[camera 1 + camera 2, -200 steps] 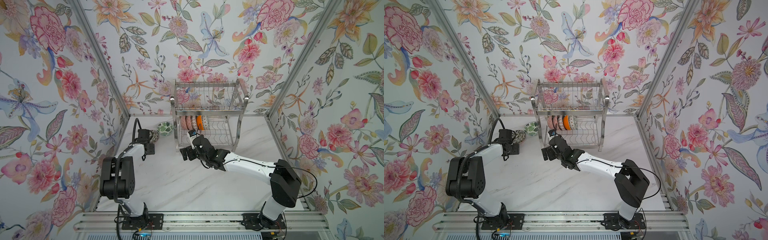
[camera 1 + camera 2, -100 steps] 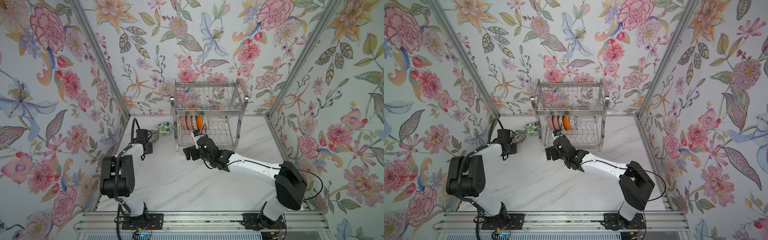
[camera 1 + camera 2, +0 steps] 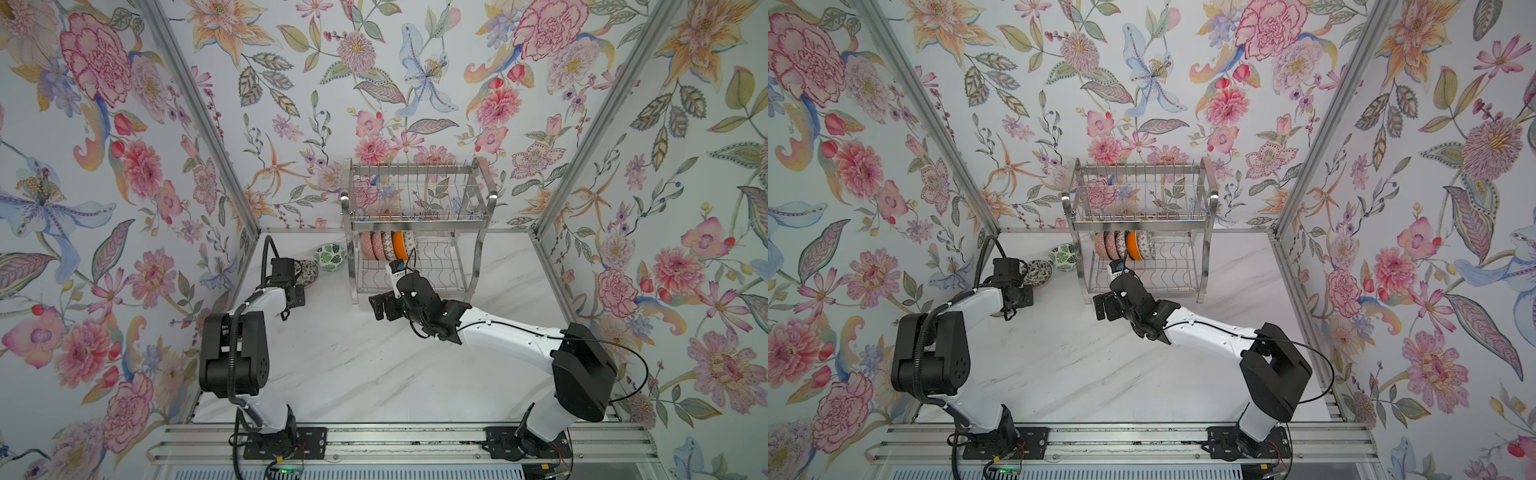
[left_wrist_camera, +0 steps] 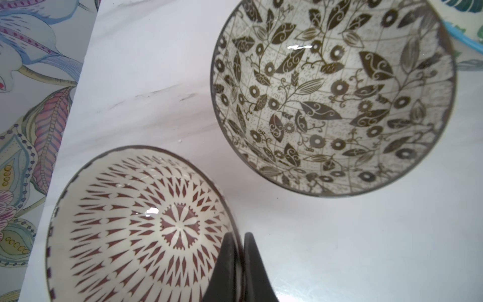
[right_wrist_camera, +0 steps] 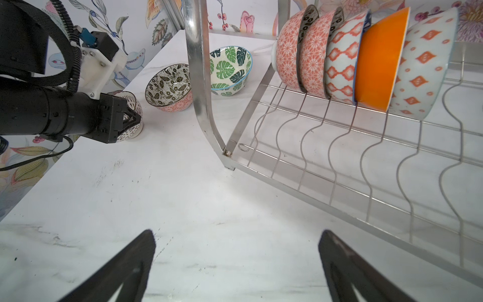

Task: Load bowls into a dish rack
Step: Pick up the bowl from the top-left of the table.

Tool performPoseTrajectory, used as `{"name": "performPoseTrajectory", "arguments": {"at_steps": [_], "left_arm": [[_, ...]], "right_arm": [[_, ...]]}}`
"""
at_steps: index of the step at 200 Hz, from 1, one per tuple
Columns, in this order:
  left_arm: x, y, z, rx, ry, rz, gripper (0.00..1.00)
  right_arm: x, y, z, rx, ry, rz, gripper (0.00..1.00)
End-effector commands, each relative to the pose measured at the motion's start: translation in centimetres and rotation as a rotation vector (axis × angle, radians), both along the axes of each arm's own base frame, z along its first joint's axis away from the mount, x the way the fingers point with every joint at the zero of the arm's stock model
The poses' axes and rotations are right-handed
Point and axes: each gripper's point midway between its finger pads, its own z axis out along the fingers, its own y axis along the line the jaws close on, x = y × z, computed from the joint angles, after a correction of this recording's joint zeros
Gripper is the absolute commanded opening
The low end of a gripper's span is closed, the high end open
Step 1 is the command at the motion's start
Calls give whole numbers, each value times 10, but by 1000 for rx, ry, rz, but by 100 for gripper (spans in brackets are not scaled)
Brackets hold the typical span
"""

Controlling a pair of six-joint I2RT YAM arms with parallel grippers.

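Left gripper (image 4: 241,236) pinches the rim of the red-patterned bowl (image 4: 130,222) on the bench (image 5: 183,196). Next come the black floral bowl (image 4: 332,99) and the green leaf bowl (image 5: 227,69). Dish rack (image 5: 201,65) lower tier holds five bowls (image 5: 379,60) on edge. Right gripper (image 5: 235,238) is wide, holding nothing.

Your left arm (image 3: 266,297) and right arm (image 3: 511,332) have white links, black joints; corrugated black conduit (image 5: 75,62) runs along the left.

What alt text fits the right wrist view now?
Five bowls stand on edge on the lower tier of the dish rack; the open right gripper hovers over the marble table. Past the rack's leg, the left gripper is shut on the rim of a dotted bowl, beside a black-floral bowl and a green-leaf bowl.
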Motion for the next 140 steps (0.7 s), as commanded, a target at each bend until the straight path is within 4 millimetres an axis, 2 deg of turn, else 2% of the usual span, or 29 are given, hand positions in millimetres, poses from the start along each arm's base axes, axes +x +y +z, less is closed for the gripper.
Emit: {"name": "performPoseTrajectory", "arguments": {"at_steps": [1,14,19,21,28,86,103,140], "left_arm": [[-19,-15,2,-101,26,-9,0],[-24,-14,11,-96,2,-8,0],[-26,-15,8,-95,10,-10,0],[-26,-15,17,-95,-13,-12,0],[-29,-16,21,-98,-23,-17,0],[-62,-46,31,-162,-37,-75,0],[-68,-66,32,-181,-52,-121,0],[-89,-128,31,-226,-9,-265,0]], "right_arm": [[2,-3,10,29,-10,-9,99],[3,-4,12,30,-14,-10,99],[2,-4,13,33,-14,-11,99],[3,-4,13,33,-15,-12,99],[3,-5,14,35,-18,-12,99],[2,-14,21,38,-19,-16,99],[1,-17,25,31,-27,1,99],[-10,-24,37,-24,-45,96,99]]}}
